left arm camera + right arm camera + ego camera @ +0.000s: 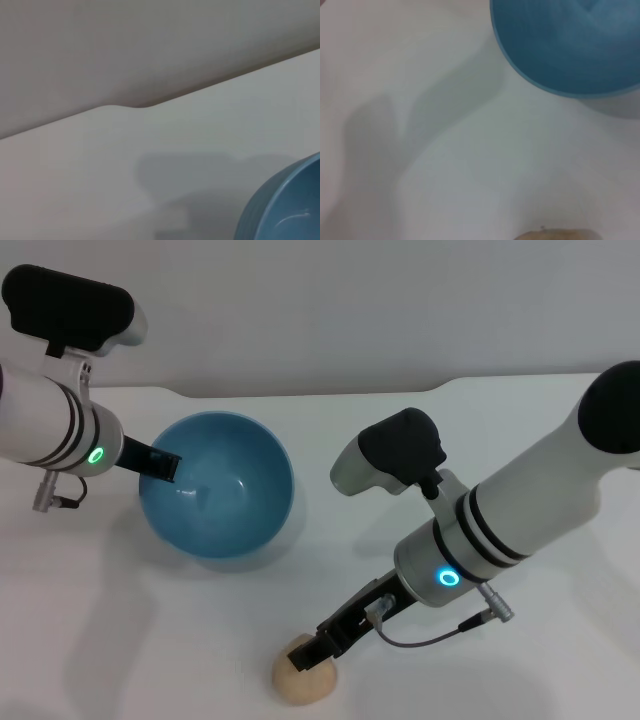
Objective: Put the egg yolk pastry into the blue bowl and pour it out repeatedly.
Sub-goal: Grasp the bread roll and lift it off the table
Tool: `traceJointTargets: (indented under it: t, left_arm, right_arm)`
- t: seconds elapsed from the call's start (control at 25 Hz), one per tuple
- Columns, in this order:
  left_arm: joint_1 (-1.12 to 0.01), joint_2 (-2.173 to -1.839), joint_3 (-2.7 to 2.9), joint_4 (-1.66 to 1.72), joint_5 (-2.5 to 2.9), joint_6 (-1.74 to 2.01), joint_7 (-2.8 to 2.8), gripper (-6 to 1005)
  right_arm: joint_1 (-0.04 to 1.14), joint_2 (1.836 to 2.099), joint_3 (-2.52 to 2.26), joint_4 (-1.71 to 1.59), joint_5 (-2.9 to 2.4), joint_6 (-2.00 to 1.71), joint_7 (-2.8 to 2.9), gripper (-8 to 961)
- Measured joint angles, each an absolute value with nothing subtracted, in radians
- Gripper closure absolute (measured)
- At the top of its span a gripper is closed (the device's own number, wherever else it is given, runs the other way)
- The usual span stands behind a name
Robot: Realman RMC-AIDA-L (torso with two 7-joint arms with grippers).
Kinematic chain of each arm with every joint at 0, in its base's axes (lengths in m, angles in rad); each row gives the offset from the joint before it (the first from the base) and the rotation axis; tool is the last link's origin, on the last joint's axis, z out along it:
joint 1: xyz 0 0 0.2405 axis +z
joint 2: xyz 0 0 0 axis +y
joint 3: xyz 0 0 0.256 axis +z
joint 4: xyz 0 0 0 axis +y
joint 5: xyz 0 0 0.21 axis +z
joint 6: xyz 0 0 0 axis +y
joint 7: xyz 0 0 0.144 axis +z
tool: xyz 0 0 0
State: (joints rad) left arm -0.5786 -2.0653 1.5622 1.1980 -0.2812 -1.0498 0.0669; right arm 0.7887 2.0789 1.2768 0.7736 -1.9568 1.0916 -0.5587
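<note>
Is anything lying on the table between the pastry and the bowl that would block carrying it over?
Nothing visible. The pastry sits at the right end effector, and only bare table lies between it and the bowl, whose rim the left end effector meets.

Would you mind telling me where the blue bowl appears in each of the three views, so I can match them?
Head view: the blue bowl sits left of centre on the white table, the left gripper at its rim.
Left wrist view: only a curved part of the bowl shows, in the lower right corner.
Right wrist view: the bowl fills the upper right, cut by the edges.
Shared landmark: the white table under the bowl in all three.
</note>
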Motion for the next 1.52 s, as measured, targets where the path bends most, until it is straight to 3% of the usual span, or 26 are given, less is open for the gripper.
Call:
traceJointTargets:
  t: [0.72, 1.16, 1.52]
  left_arm:
    - [-0.581, -2.066, 1.586, 1.198, -0.282, -1.038, 0.067, 1002]
    - [-0.577, -2.065, 1.586, 1.198, -0.292, -1.031, 0.066, 1002]
    - [-0.576, -2.063, 1.586, 1.198, -0.292, -1.031, 0.068, 1002]
  right_arm:
    - [0.789, 2.079, 1.217, 0.734, -1.897, 1.037, -0.55, 476]
    - [0.777, 2.074, 1.229, 0.769, -1.897, 1.049, -0.549, 839]
    - [0.708, 2.067, 1.422, 0.949, -1.908, 1.15, -0.556, 893]
